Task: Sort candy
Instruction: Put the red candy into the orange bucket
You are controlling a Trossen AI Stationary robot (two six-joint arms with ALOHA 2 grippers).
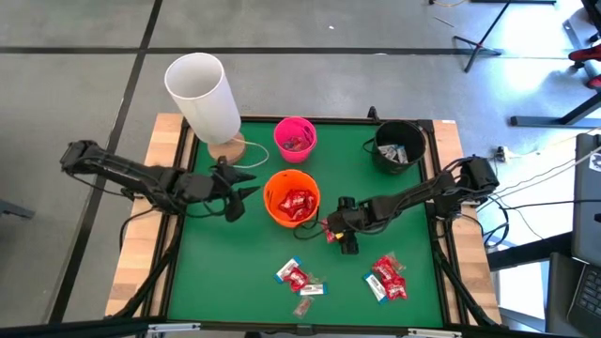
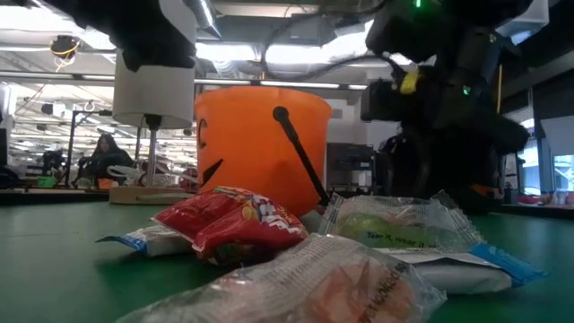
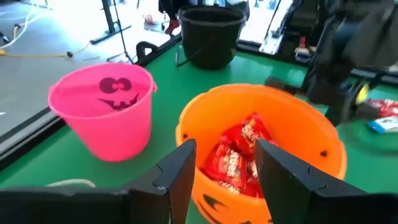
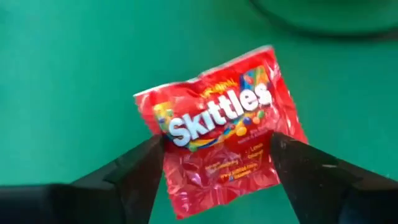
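A red Skittles pack [image 4: 221, 124] lies flat on the green table [image 1: 235, 272], just right of the orange bucket [image 1: 292, 197]. My right gripper [image 4: 217, 155] is open above it, pointing steeply down, one finger on each side of the pack's lower half. The orange bucket [image 3: 261, 143] holds several red candy packs [image 3: 236, 158]. My left gripper [image 3: 225, 168] is open and holds nothing. It hangs above the table at the bucket's left [image 1: 249, 192], pointing at it. More candy lies loose near the front edge, in one group [image 1: 299, 278] and another [image 1: 388, 278]. My right gripper comes at the red pack from above, its fingers [image 4: 134, 171] beside the pack's two side edges [image 4: 171, 168]. The pack lies flat on the table. Whether the fingers touch it, I cannot tell.
A pink bucket [image 1: 295, 137] and a black bucket [image 1: 398, 145] stand behind the orange one, both with candy inside. A tall white cylinder [image 1: 202, 94] stands on a wooden disc at the back left. In the low view, wrapped sweets [image 2: 395, 224] lie close in front.
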